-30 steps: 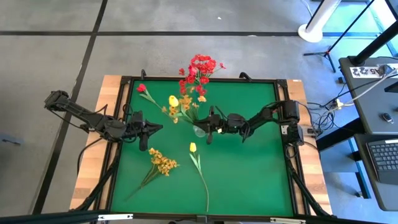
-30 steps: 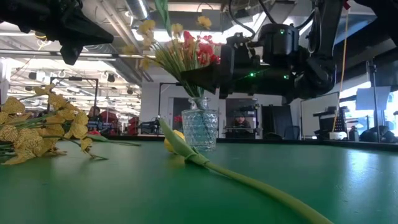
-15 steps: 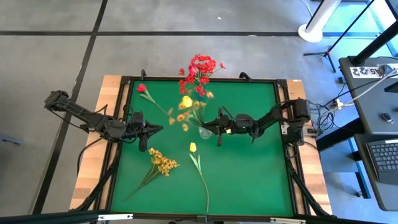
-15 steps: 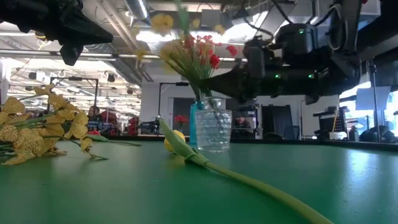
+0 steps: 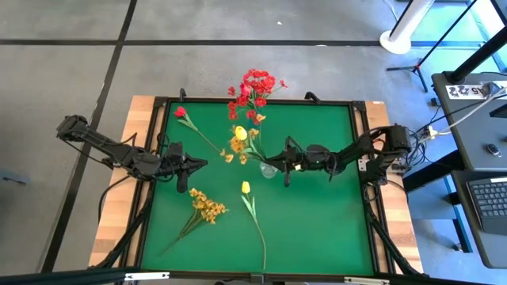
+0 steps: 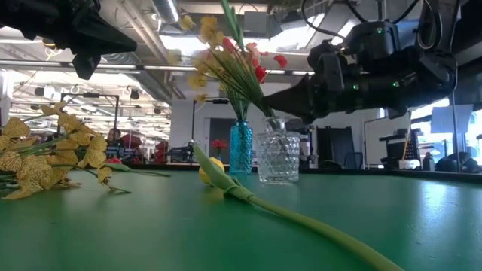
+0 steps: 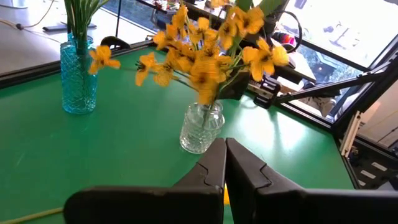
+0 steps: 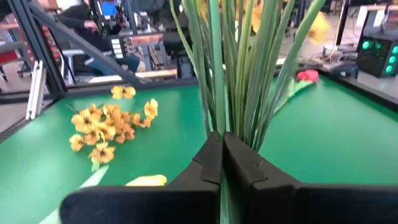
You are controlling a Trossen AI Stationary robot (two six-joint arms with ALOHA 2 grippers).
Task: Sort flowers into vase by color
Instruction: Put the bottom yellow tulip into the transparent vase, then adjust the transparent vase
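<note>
A clear glass vase stands on the green mat with yellow flowers in it. Behind it a blue vase holds red flowers. My right gripper is shut at the yellow bunch's stems above the clear vase's mouth. My left gripper is shut and hovers left of the vases, touching nothing. A yellow-orange spray, a yellow tulip and a red bloom lie flat on the mat. My right gripper is shut on the green stems of the yellow bunch, just above the clear vase's mouth. It comes in about level from the table's right. Which stem sits between the fingers cannot be told. The vase stands upright on the mat.
The tulip's long stem runs toward the near edge. The red bloom's stem slants toward the vases. A black frame rims the mat. Bare mat lies on the near right.
My right gripper has drawn back toward the table's right edge. The clear vase with its yellow flowers has slid along the mat to the right with it, out from in front of the blue vase, the blooms swaying. The left arm has kept still.
</note>
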